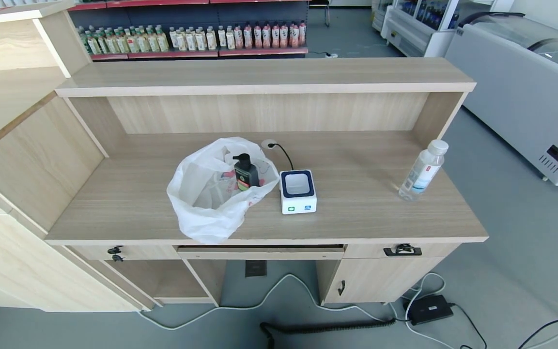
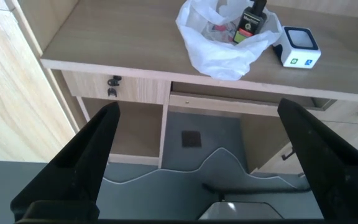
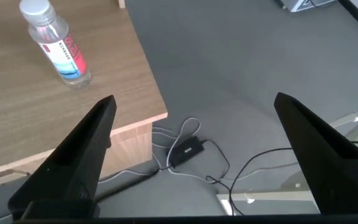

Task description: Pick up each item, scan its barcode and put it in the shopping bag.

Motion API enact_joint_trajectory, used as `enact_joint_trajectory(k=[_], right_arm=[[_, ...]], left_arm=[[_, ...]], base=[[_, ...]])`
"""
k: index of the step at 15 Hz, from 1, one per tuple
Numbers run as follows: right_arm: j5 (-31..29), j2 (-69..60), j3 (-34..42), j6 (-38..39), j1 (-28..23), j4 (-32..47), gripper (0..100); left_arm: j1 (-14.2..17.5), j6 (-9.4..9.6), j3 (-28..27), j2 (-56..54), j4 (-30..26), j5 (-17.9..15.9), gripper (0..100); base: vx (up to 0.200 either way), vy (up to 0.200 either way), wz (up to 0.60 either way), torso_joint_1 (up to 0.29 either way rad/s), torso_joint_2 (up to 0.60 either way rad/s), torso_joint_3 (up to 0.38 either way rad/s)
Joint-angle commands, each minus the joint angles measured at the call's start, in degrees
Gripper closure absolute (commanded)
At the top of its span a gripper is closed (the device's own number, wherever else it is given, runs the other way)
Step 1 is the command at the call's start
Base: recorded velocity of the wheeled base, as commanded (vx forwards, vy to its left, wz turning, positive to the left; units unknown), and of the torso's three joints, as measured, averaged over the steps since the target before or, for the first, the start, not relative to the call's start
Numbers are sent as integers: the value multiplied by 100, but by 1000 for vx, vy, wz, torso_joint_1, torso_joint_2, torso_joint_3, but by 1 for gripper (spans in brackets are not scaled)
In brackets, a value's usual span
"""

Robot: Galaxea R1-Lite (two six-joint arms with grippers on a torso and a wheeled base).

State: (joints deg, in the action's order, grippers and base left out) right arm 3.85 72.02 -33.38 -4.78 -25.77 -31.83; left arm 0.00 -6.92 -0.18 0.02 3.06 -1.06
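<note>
Counter (image 1: pixel 356 160) holds water bottle (image 1: pixel 423 170) near its right edge

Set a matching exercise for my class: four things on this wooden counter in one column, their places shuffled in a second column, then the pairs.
1. clear plastic water bottle with white cap
2. black pump bottle
3. white box-shaped barcode scanner
4. white plastic shopping bag

A. inside the bag
B. lying open, left of the scanner
C. standing near the right end of the wooden counter
D. between the bag and the water bottle

Pairs: 1-C, 2-A, 3-D, 4-B
</note>
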Motion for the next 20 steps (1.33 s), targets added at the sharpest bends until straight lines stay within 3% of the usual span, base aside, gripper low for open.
enact_joint_trajectory(k=[1, 6, 11, 20], right_arm=[[230, 1991, -64, -23, 503, -1282, 0], [239, 2633, -310, -199, 1021, -1704, 0], [230, 3002, -837, -612, 1136, -1713, 0], [177, 3556, -1505, -630, 1347, -1836, 0]], left_arm=[[0, -2, 1, -2, 2, 1, 0], [0, -2, 1, -2, 2, 1, 0], [0, -2, 1, -2, 2, 1, 0], [0, -2, 1, -2, 2, 1, 0]], base=[[0, 0, 0, 0, 0, 0], [0, 0, 0, 0, 0, 0], [0, 0, 0, 0, 0, 0], [0, 0, 0, 0, 0, 0]])
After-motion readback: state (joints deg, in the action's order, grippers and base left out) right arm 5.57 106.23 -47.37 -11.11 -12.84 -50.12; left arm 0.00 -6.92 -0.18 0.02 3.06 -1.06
